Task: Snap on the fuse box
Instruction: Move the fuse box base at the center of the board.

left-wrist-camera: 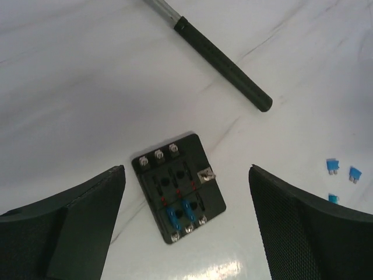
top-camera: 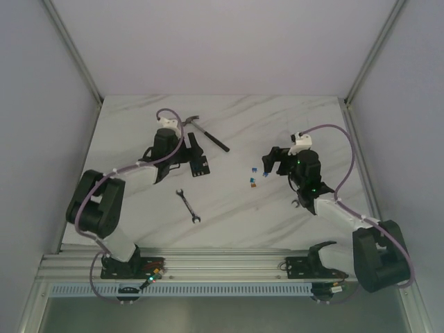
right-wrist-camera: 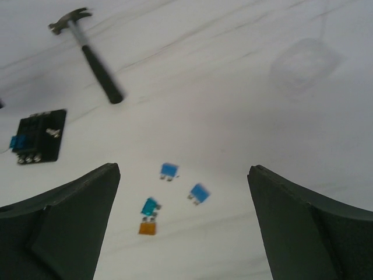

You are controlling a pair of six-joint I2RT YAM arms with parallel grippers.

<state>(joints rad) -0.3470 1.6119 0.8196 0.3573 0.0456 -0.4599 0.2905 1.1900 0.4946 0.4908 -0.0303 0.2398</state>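
Evidently the left gripper (left-wrist-camera: 185, 172) hangs wide open right over the fuse box (left-wrist-camera: 178, 188), jaws to either side and neither touching — lined up, I judge, for a grasp. The fuse box lies flat and face up on the table (left-wrist-camera: 70, 87), near the hammer (left-wrist-camera: 224, 61). The right gripper (right-wrist-camera: 183, 169), likewise open and empty, hovers above the loose fuses (right-wrist-camera: 169, 170), well apart from it — probably to leave room.
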